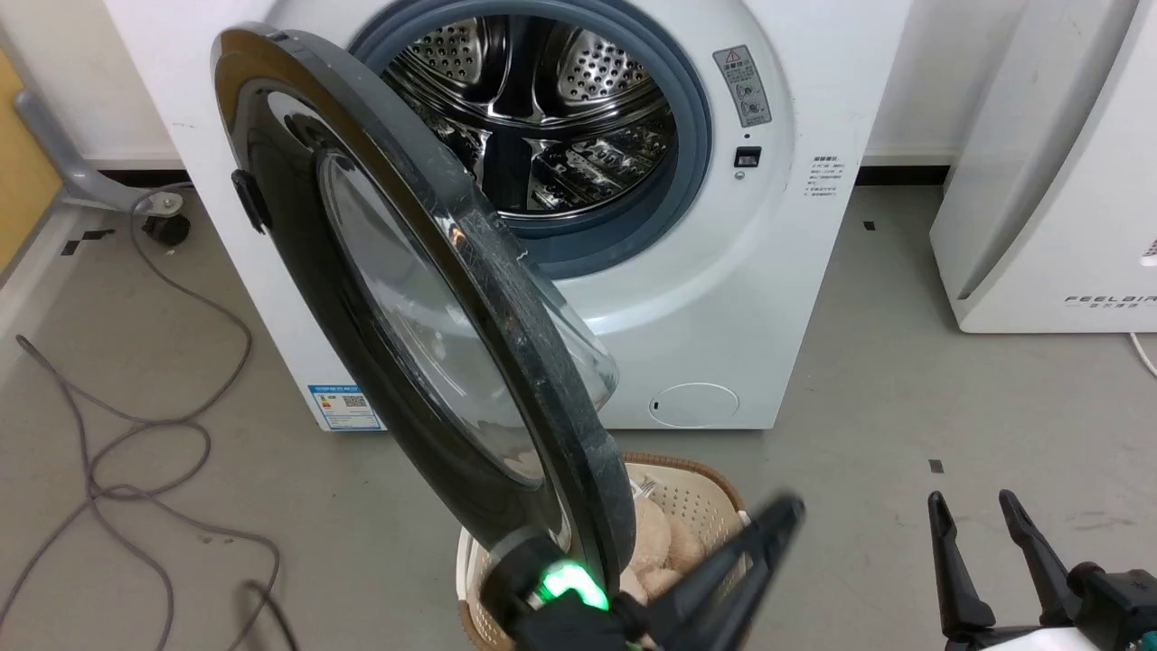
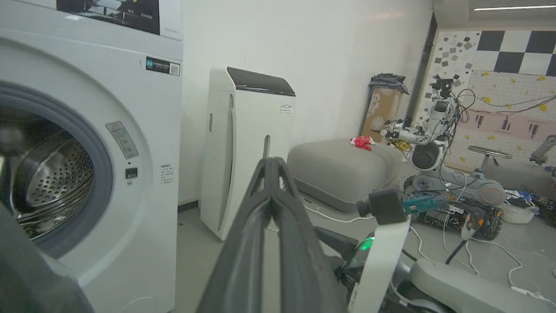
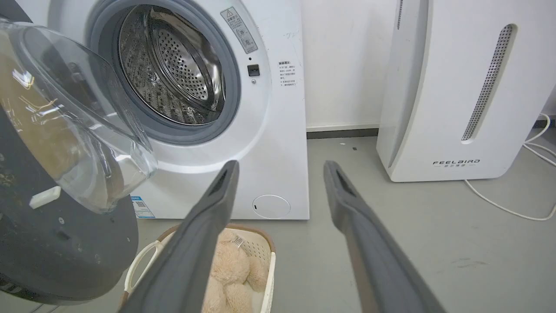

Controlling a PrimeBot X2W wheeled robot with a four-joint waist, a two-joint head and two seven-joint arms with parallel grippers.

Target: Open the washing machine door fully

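The washing machine door (image 1: 425, 307) stands swung well out from the white washing machine (image 1: 768, 271), hinged at the machine's left and seen almost edge-on from the head camera. Its glossy black face is turned to the left and its clear glass bowl (image 3: 78, 130) bulges to the right. The near, lower rim of the door hangs above a cream laundry basket (image 1: 714, 479) that holds a beige plush toy (image 3: 226, 269). Behind the door, the steel drum (image 1: 542, 117) and its blue-grey rubber ring (image 1: 691, 136) lie exposed.

The left gripper (image 1: 782, 515) sits low, just right of the door's bottom rim. Its two dark fingers are pressed together with nothing between them, as the left wrist view shows (image 2: 271, 163). Whether it touches the door cannot be told, since that part of the head view is blurred.

The right gripper (image 1: 976, 506) is at the lower right, clear of the door. Its fingers are spread apart and empty, and in the right wrist view (image 3: 281, 167) they point toward the machine's front.

A white Feelbird air purifier (image 1: 1039, 181) stands to the right of the machine, and grey cables (image 1: 136, 434) trail over the floor to its left.
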